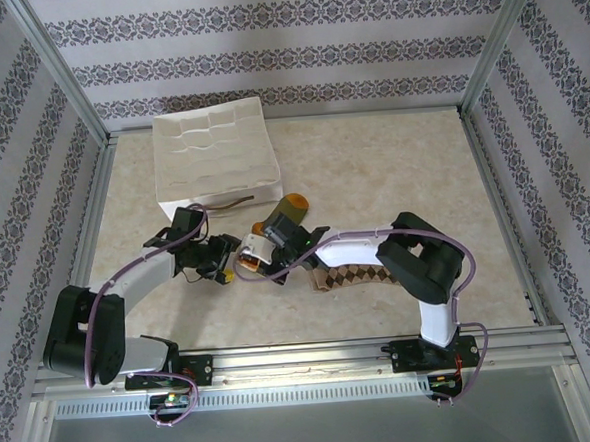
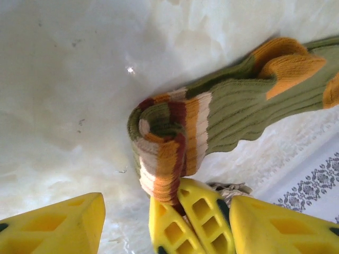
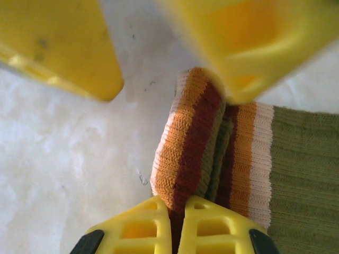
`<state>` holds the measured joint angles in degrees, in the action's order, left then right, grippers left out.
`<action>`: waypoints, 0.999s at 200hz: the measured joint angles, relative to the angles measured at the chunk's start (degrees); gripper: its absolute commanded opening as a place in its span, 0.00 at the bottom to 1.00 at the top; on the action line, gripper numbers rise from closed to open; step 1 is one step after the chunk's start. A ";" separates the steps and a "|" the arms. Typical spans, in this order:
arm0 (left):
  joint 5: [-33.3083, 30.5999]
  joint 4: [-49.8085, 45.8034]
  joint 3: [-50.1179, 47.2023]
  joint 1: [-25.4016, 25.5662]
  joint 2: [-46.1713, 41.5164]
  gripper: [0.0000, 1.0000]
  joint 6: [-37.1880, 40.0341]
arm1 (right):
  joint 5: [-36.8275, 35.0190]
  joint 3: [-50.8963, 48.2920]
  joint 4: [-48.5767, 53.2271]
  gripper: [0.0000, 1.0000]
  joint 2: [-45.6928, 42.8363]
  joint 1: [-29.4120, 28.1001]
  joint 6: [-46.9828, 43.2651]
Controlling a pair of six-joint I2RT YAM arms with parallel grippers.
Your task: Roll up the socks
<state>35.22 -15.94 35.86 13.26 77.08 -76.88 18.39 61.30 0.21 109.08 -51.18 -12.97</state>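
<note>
The olive green sock point(image 1: 287, 219) lies mid-table, its orange toe toward the white box. Its striped cuff point(image 2: 164, 153) is folded over into a partial roll. My right gripper point(image 3: 177, 205) is shut on the edge of that rolled cuff point(image 3: 185, 143). My left gripper point(image 2: 167, 201) is open and faces the right one, with one finger on each side of the right gripper's pinched fingers point(image 2: 196, 211). In the top view the left gripper point(image 1: 230, 265) and the right gripper point(image 1: 261, 251) meet at the cuff. The argyle sock point(image 1: 353, 275) lies flat, partly under the right arm.
A white divided organiser box point(image 1: 214, 151) with a brown handle point(image 1: 236, 200) stands at the back left, close behind both grippers. Patterned walls and metal rails enclose the table point(image 1: 392, 175). Open tabletop lies to the right and back right.
</note>
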 measured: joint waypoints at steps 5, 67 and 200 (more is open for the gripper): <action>0.37 0.68 -0.55 0.00 0.00 0.58 -0.20 | 1.66 0.26 0.07 0.00 0.37 0.74 1.09; 2.54 8.09 -2.38 0.13 1.57 0.51 -1.20 | 20.94 3.10 0.07 0.00 5.75 8.79 12.44; 3.41 13.07 0.90 2.67 13.40 0.00 1.64 | 32.57 4.57 1.64 0.28 9.16 12.98 21.22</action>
<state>38.63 -2.87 36.75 15.92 90.48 -75.24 50.96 65.87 1.85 118.24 -38.20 8.25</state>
